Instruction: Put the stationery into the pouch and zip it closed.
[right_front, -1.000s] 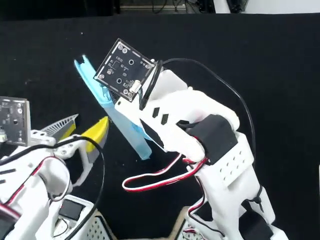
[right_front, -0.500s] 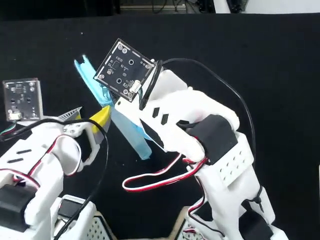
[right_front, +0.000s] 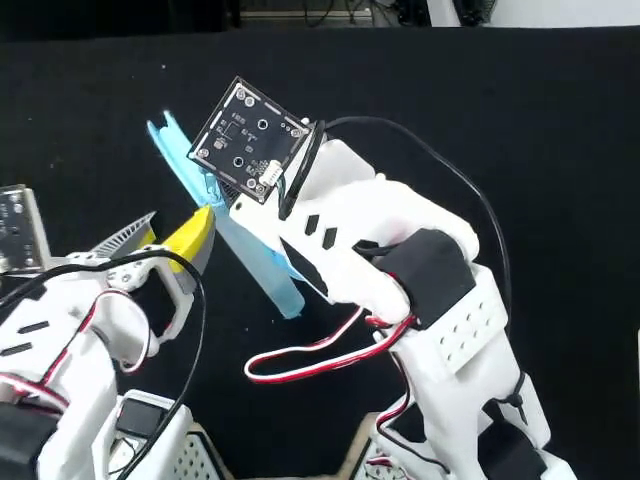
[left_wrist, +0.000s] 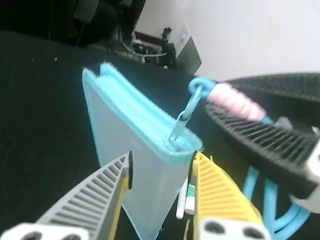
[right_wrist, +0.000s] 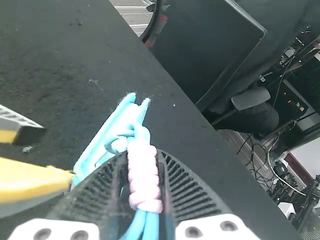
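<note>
The light blue pouch hangs above the black table, with its zip running along the top. My right gripper is shut on the pink braided strap, which joins the blue loop on the zip pull. My left gripper is open; its grey finger and yellow finger are just short of the pouch's near end. In the high view the left gripper sits just left of the pouch. A small white item shows at the pouch's lower edge.
The right arm's white body and its red and white cable cover the table's middle. The left arm's base fills the front left corner. Open black table lies at the back right.
My left gripper has moved only a little, its fingers staying near the pouch's end. The right arm and the pouch have stayed put.
</note>
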